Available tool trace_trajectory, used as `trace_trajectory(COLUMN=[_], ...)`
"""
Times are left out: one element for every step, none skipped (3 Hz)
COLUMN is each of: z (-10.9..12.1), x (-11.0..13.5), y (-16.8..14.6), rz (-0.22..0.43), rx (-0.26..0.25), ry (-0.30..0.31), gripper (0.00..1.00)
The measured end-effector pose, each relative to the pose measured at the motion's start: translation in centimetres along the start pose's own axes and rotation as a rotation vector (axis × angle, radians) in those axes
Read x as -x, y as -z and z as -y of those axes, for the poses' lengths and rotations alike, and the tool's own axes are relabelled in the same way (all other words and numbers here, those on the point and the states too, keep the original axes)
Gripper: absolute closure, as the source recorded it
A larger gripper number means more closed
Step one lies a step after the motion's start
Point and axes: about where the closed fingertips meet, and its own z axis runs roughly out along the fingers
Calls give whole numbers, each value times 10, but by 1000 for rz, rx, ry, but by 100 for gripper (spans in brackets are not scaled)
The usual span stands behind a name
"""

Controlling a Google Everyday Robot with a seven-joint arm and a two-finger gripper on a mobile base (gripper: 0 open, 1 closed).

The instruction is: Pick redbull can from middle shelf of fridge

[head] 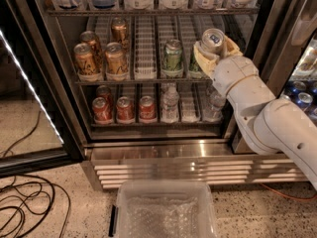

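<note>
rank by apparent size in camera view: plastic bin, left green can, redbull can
1. plastic bin, nearest the camera.
2-3. left green can and redbull can look alike, the latter partly hidden in the gripper at the middle shelf's right end.

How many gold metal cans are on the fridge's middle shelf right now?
4. On the metal-edged middle shelf, two gold metal cans stand front left, two behind them; others may be hidden. The claw, at that shelf's right end, grips the slim silvery-blue can.
</note>
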Motion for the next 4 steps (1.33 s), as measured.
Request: trace_trajectory(z=[-14,-20,-29,-51], x=[12,14,23,38], y=[26,53,78,99], rz=[-58,-107,-96,-56], rx=[122,224,340,485], ry=[-106,-207,-218,-159], gripper=[100,100,100,100])
